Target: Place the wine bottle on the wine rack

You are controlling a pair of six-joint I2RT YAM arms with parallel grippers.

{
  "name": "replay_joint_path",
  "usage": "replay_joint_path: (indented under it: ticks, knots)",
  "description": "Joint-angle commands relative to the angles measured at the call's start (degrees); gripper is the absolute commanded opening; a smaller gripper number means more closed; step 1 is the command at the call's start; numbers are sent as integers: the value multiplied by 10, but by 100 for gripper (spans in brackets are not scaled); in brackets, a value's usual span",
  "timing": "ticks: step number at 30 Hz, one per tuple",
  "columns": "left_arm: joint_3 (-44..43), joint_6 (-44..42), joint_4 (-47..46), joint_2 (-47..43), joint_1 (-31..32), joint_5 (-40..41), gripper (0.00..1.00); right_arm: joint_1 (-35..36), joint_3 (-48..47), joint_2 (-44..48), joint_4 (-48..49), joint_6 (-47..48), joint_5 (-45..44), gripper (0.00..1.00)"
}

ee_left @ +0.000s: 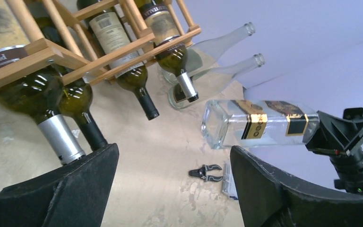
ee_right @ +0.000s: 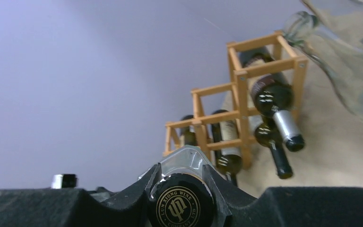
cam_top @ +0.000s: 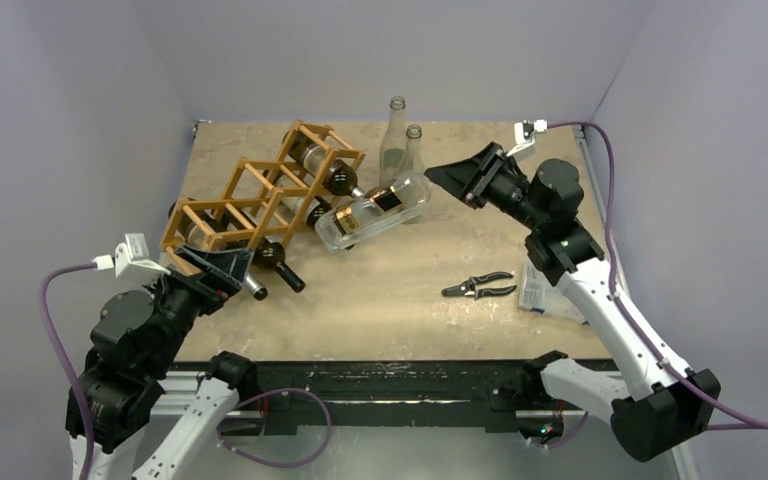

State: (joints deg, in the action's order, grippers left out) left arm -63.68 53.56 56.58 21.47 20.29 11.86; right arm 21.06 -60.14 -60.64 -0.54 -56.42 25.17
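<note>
1. The clear wine bottle (cam_top: 373, 212) is held off the table, its base pointing at the wine rack (cam_top: 260, 190) close by.
2. The right gripper (cam_top: 442, 180) is clamped on its cap, directly behind it.
3. The left gripper (cam_top: 222, 264) has its jaws apart and empty, at the rack's near corner.

The wine rack (cam_top: 260, 195) stands on the left rear part of the table (cam_top: 410, 310), running diagonally from near left to far centre. Racked bottles (cam_top: 328, 170) lie in its cells, necks pointing out to the right and front. Just right of the rack is the wine bottle (cam_top: 375, 210) — base toward the rack, cap end in the right gripper (cam_top: 455, 180). Two upright bottles (cam_top: 396, 140) stand side by side behind it. Pliers (cam_top: 480, 287) lie in front, with a packet (cam_top: 543, 293) just to their right. The left gripper (cam_top: 215, 268) sits before the rack's near end — close to the necks there.
</note>
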Motion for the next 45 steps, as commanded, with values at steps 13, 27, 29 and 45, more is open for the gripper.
replay_joint_path:
  ticks: [13, 27, 29, 45]
  knots:
    - [208, 58, -417, -64, -1, -98, 100, 170, 10, -127, 483, -368, -201, 0]
    - [323, 81, -609, -78, -1, -24, 100, 279, -75, -289, 622, -475, -275, 0]
    - [331, 79, -618, -83, -1, -7, 100, 286, -82, -303, 637, -490, -285, 0]
    - [397, 54, -894, -17, -1, 43, 98, 308, -105, -330, 651, -535, -279, 0]
